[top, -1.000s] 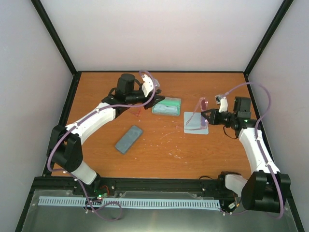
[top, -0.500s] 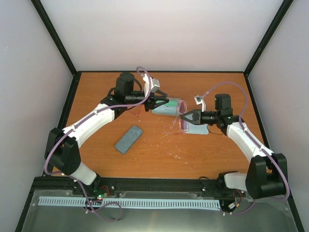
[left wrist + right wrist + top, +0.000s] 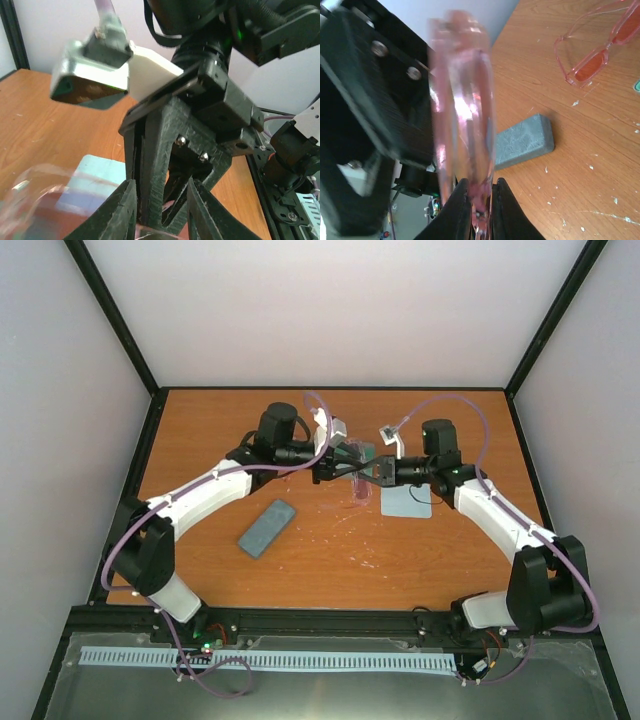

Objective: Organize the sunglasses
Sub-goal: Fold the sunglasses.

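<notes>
Pink sunglasses [image 3: 462, 110]: clamped in my right claw [image 3: 480, 185], midair, uncased.
Left claw [image 3: 161, 182]: meeting them; I cannot tell its grip.
Second pair [image 3: 590, 55]: loose on tabletop [image 3: 600, 150].

— Where is this?
— A robotics lab cell: plain white panel walls [image 3: 330, 310], black metal corner posts [image 3: 112, 315] (ten and two o'clock), scuffed orange-brown wooden table [image 3: 330, 560].
— Sure?
— Two white-and-black jointed robot arms [image 3: 205, 490], bolted at six o'clock.

Left arm [image 3: 200, 490] and right arm [image 3: 497, 512] reach inward, tips nearly meeting; right claw [image 3: 479, 200] pinched shut, left claw [image 3: 160, 214] fingers [image 3: 125, 210] somewhat apart, possibly gripping
</notes>
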Robot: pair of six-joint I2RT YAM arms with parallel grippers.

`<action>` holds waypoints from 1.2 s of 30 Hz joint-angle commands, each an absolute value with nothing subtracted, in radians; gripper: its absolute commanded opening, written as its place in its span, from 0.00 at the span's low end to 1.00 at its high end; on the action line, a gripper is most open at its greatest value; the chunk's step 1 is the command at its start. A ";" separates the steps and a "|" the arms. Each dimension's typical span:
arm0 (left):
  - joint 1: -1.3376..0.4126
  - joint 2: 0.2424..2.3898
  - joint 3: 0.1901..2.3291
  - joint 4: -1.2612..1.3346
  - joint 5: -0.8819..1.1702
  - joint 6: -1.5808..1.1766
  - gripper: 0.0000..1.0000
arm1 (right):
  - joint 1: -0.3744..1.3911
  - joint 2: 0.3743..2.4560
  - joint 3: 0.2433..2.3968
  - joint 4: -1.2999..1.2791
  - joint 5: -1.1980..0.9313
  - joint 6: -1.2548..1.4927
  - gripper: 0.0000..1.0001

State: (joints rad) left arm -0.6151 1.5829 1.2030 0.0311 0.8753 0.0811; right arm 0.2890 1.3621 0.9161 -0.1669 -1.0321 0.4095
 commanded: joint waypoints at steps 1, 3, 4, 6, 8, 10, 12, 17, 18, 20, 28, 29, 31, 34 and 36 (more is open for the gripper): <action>-0.621 1.625 1.185 0.070 0.865 0.092 0.31 | 0.317 1.359 0.979 -0.144 -1.062 0.432 0.03; -0.621 1.642 1.184 0.074 0.855 0.097 0.30 | 0.321 1.353 0.995 -0.167 -1.083 0.424 0.03; -0.622 1.649 1.186 0.074 0.848 0.099 0.30 | 0.321 1.346 1.001 -0.181 -1.087 0.416 0.03; -0.621 1.650 1.187 0.069 0.817 0.105 0.30 | 0.321 1.335 1.019 -0.252 -1.056 0.385 0.03; -0.615 1.627 1.178 0.074 0.752 0.106 0.32 | 0.319 1.333 1.037 -0.329 -1.017 0.343 0.03; -0.585 1.588 1.155 0.097 0.699 0.093 0.38 | 0.308 1.340 1.049 -0.399 -0.990 0.295 0.03; -0.526 1.549 1.122 0.121 0.686 0.062 0.43 | 0.280 1.347 1.044 -0.433 -0.993 0.269 0.03; -0.403 1.459 1.032 0.096 0.645 0.092 0.42 | 0.195 1.374 1.050 -0.427 -1.039 0.264 0.03; -0.394 1.445 1.011 0.086 0.645 0.107 0.39 | 0.188 1.389 1.066 -0.423 -1.046 0.268 0.03; -0.388 1.416 0.963 0.067 0.653 0.140 0.34 | 0.182 1.431 1.104 -0.401 -1.063 0.283 0.03; -0.405 1.347 0.860 0.053 0.806 0.137 0.25 | 0.184 1.630 1.283 -0.321 -1.082 0.376 0.03; -0.414 1.344 0.862 0.047 0.815 0.129 0.25 | 0.186 1.642 1.296 -0.316 -1.079 0.381 0.03; -0.433 1.337 0.865 0.038 0.835 0.118 0.25 | 0.192 1.663 1.309 -0.291 -1.074 0.400 0.03; -0.462 1.336 0.876 0.033 0.879 0.098 0.25 | 0.203 1.690 1.324 -0.272 -1.064 0.412 0.03; -0.492 1.344 0.894 0.023 0.903 0.094 0.26 | 0.212 1.705 1.328 -0.258 -1.059 0.420 0.03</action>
State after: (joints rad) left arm -0.4458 1.3582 0.8558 0.0448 0.8150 0.1169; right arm 0.1925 1.6833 1.2900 -0.3103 -1.0554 0.3878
